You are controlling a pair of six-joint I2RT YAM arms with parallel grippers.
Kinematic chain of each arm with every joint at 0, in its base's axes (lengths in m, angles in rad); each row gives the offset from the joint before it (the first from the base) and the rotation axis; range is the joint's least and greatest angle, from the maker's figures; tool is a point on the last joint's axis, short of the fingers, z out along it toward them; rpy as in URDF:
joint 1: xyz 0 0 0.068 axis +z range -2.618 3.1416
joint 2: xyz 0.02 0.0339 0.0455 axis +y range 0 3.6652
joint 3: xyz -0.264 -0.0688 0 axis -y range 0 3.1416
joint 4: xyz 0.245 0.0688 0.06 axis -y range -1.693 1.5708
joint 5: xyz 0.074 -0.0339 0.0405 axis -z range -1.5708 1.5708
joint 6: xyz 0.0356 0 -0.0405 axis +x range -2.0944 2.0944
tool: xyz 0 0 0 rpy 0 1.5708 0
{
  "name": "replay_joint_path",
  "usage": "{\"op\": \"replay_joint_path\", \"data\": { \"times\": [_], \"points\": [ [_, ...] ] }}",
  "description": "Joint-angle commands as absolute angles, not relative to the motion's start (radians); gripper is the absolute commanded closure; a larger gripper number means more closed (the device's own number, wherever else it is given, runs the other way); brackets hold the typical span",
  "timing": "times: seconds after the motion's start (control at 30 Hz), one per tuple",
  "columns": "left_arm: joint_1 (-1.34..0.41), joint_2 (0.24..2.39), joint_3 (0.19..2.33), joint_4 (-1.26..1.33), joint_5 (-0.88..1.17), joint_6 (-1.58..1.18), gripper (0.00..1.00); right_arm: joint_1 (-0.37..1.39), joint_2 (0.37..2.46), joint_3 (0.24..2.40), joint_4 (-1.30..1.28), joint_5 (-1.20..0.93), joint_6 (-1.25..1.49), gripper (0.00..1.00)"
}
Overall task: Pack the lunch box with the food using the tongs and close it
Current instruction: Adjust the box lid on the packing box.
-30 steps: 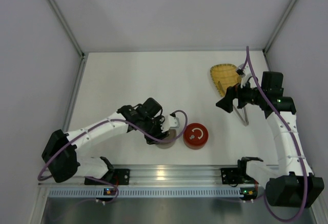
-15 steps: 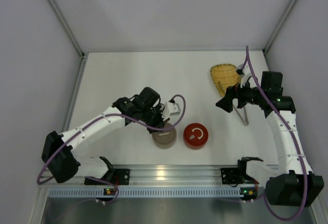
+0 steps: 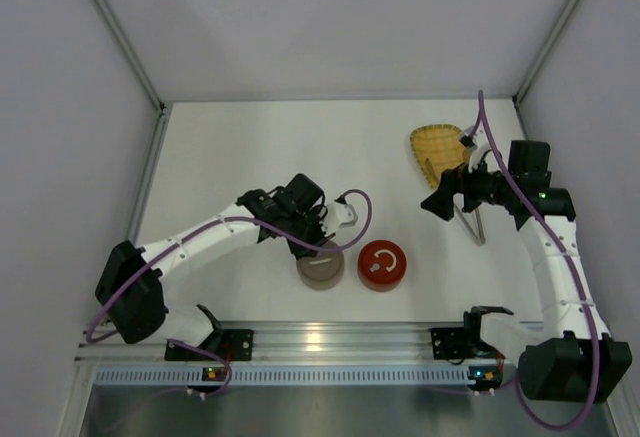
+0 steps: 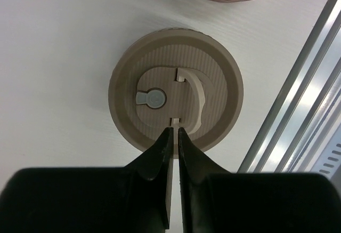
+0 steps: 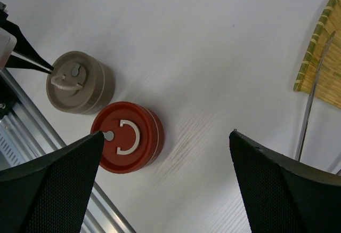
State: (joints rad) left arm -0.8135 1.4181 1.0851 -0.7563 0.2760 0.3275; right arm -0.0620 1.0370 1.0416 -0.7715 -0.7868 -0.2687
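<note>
The lunch box shows as two round lidded tins, one beige [image 3: 320, 270] [image 4: 176, 89] [image 5: 80, 82] and one red [image 3: 381, 264] [image 5: 127, 137]. My left gripper [image 3: 322, 247] [image 4: 174, 130] hovers at the beige lid's edge, its jaws shut with only a thin slit and nothing between them. The fingertips point at the raised curved handle [image 4: 198, 102] on that lid. My right gripper [image 3: 440, 202] [image 5: 165, 137] hangs wide open over bare table, between the red tin and the tongs [image 5: 313, 94] [image 3: 474, 225]. No food shows in any view.
A yellow woven tray [image 3: 438, 147] [image 5: 322, 57] lies at the back right, with the tongs reaching from it toward the near edge. A metal rail [image 3: 330, 337] [image 4: 298, 121] runs along the table's near edge, close to both tins. White walls enclose the table.
My left gripper has lifted off the beige tin, uncovering its lid, and its jaws have closed. The right arm has not moved.
</note>
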Motion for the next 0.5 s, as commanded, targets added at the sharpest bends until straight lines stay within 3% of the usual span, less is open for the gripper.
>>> {"op": "replay_joint_path", "data": {
  "times": [0.0,0.47],
  "points": [
    [-0.834,1.431,1.074,-0.727,0.259,0.327,0.88,-0.071,1.037,1.046,-0.744,-0.802,-0.278,0.00],
    [-0.894,1.506,1.039,-0.697,0.291,0.328,0.67,-0.069,1.034,1.039,-0.746,-0.798,-0.284,0.01]
  ]
}}
